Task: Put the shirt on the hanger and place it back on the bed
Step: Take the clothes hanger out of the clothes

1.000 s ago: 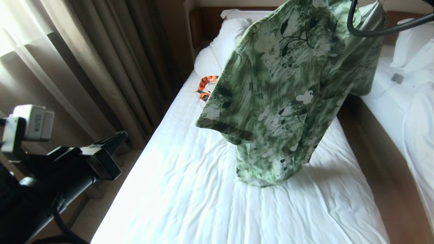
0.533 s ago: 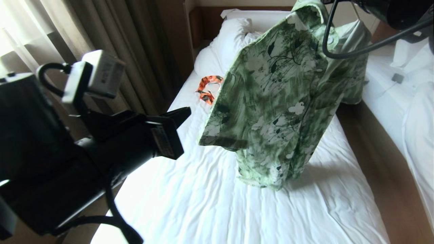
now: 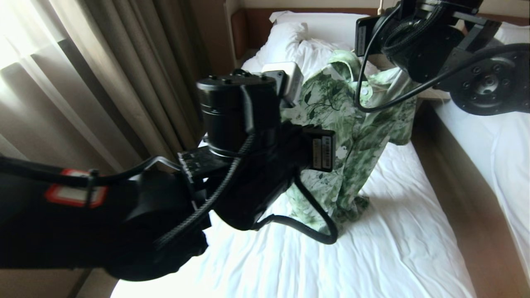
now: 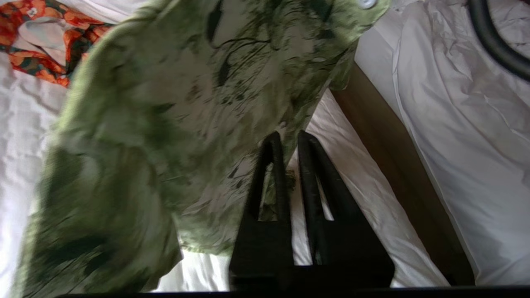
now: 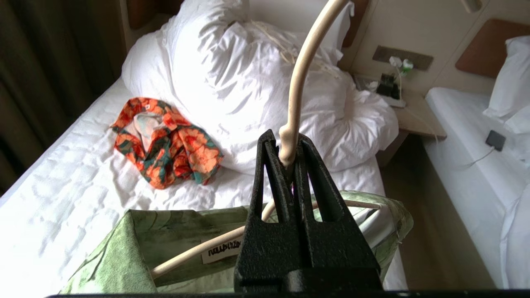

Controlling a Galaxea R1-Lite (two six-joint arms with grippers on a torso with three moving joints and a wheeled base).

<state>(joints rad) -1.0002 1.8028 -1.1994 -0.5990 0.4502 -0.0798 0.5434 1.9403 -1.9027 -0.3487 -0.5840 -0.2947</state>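
The shirt (image 3: 352, 136), light green with white flowers and dark leaves, hangs upright on the hanger (image 5: 296, 82), its hem bunched on the white sheet near the middle of the bed (image 3: 393, 248). The cream hanger's arms sit inside the collar; its curved hook rises above.

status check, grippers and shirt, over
Right gripper shut on hanger neck. Left gripper beside shirt, holding nothing. Shirt on hanger, hem touching bed.
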